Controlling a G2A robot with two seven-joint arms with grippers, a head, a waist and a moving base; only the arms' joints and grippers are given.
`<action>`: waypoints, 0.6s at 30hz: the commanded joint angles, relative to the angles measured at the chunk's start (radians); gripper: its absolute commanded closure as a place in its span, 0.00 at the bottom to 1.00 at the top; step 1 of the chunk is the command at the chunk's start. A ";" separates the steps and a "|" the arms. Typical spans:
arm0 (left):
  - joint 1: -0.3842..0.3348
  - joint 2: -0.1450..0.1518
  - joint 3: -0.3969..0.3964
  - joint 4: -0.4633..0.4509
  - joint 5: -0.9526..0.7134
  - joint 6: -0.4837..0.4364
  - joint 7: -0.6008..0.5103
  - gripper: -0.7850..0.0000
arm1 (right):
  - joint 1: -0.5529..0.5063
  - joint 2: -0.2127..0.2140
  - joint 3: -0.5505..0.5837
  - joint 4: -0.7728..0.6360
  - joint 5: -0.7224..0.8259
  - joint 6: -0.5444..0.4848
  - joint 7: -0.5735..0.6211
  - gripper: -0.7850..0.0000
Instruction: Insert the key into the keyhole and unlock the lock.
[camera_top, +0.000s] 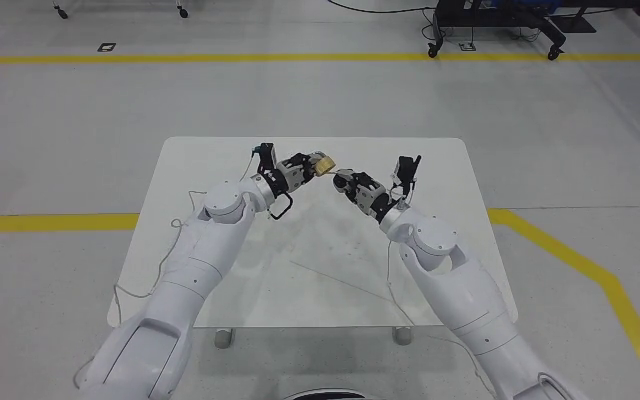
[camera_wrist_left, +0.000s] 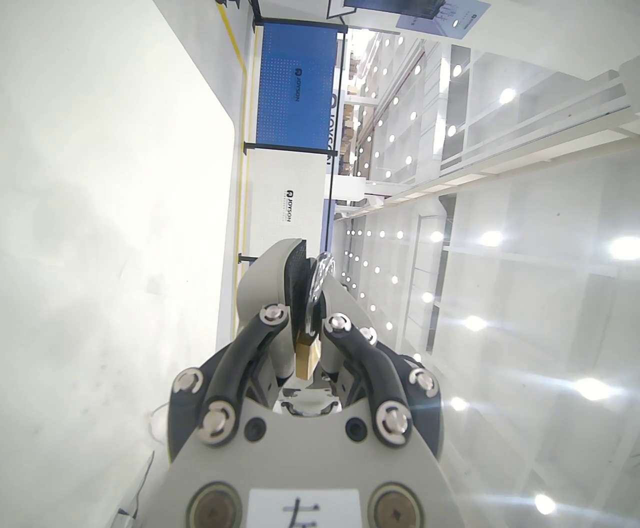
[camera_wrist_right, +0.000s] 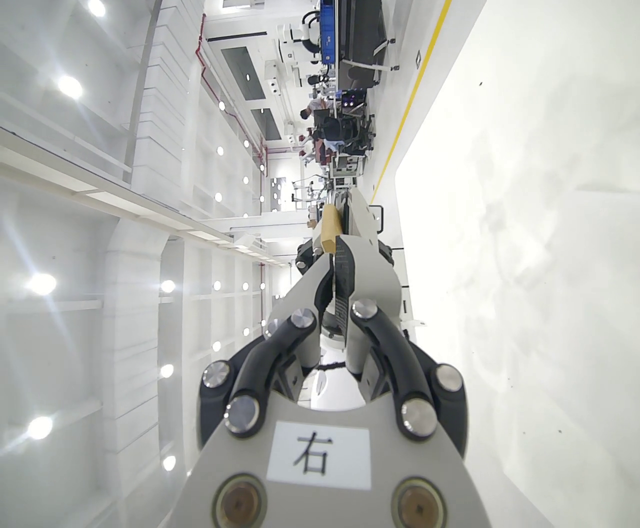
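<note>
Left hand (camera_top: 310, 166) pinching lock (camera_top: 322, 163) over table (camera_top: 225, 160) — right hand (camera_top: 343, 179) pressed together just beside — table edges well apart

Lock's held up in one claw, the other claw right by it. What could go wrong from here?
1. The lock is only pinched in the left claw above the table; a push may twist it or knock it loose.
2. The right claw is shut, but I can't make out the key or keyhole, so alignment is unchecked; it might jam against the lock.
</note>
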 joint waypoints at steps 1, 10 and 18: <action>0.000 0.000 0.001 0.000 0.003 0.000 0.001 1.00 | 0.000 0.000 0.000 0.000 -0.007 0.001 -0.003 1.00; 0.028 -0.001 -0.035 -0.026 -0.099 0.020 0.008 1.00 | 0.000 0.000 0.000 0.000 -0.007 0.001 -0.003 1.00; 0.058 -0.008 -0.060 -0.091 -0.168 0.041 0.095 1.00 | -0.035 -0.012 -0.037 -0.079 -0.203 -0.095 -0.260 1.00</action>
